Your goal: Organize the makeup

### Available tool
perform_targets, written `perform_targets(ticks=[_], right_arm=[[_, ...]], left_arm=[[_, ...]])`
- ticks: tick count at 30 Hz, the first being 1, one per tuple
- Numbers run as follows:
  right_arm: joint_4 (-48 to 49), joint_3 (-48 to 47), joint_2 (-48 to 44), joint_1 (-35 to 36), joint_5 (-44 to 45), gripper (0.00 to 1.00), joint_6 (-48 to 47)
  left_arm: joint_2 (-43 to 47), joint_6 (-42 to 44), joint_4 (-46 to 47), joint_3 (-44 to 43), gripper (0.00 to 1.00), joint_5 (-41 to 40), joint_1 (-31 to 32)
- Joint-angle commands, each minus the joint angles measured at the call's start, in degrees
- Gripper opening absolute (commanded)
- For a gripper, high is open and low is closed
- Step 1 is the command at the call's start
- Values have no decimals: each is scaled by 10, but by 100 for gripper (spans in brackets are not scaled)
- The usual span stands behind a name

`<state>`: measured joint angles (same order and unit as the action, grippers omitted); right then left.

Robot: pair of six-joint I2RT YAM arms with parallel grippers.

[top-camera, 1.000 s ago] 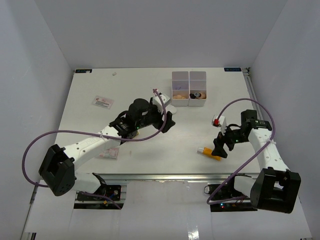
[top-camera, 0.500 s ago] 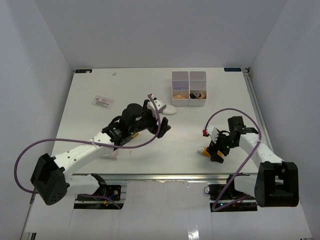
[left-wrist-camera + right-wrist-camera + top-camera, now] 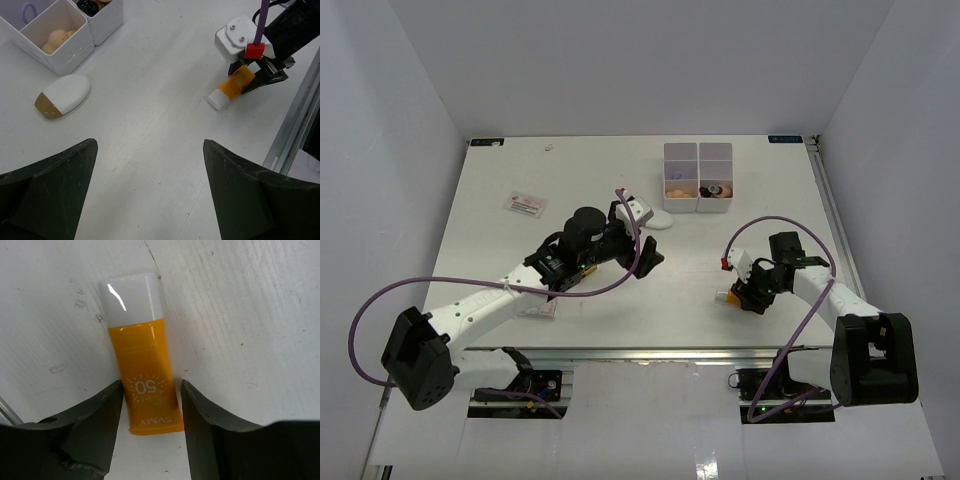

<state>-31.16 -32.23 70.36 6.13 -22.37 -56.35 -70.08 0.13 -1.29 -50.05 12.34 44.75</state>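
**A:** What does the overhead view hide?
**B:** The right gripper (image 3: 748, 297) covers most of the orange bottle (image 3: 726, 296), so only the white cap and a little orange show. It lies well in front of the box (image 3: 682, 207), near the table's front edge. The box's contents are too small to name here.

**A:** And the setting?
**B:** A white table (image 3: 520, 260) stands between plain pale walls (image 3: 380, 150). A card (image 3: 526, 204) lies far left of the box. The left gripper (image 3: 645, 255) hangs in front of the box and to its left. Open tabletop separates the two grippers.

**A:** The left wrist camera?
**B:** Its dark fingers (image 3: 50, 190) are cut off at the bottom corners. They stand wide apart with nothing between them. The white oval piece (image 3: 62, 95), brown-tipped, lies just beside the box wall. A tan sponge (image 3: 55, 40) sits in one compartment. A purple loop (image 3: 29, 10) sits in the next, clipped by the frame. Something black in a third compartment is hard to identify. Far right of the box, the bottle lies close to the metal rail (image 3: 295, 125) along the table edge.

**A:** The right wrist camera?
**B:** The bottle lies flat on scuffed white tabletop with its cap pointing away. The jaws flank its orange half, very close on both sides. I cannot tell whether they already pinch it.
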Motion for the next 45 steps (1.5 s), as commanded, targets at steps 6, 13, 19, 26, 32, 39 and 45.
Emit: perform_targets(ticks=[6, 13, 19, 26, 32, 39, 45], right_arm=[[-29, -14, -19, 6, -5, 41, -35], [-66, -97, -69, 7, 13, 36, -58], [-84, -198, -67, 18, 34, 34, -74], [-16, -297, -5, 76, 156, 32, -44], [53, -393, 106, 103, 288, 31, -22], [99, -485, 212, 112, 365, 30, -46], [127, -523, 286, 126, 422, 30, -104]], left_arm=[[-6, -18, 8, 3, 98, 25, 0], [-8, -18, 8, 3, 98, 19, 0], [-12, -21, 8, 1, 98, 20, 0], [-6, -16, 8, 1, 98, -3, 0], [-1, -8, 6, 2, 98, -25, 0], [0, -4, 3, 1, 98, -32, -1], [1, -4, 2, 0, 98, -34, -3]])
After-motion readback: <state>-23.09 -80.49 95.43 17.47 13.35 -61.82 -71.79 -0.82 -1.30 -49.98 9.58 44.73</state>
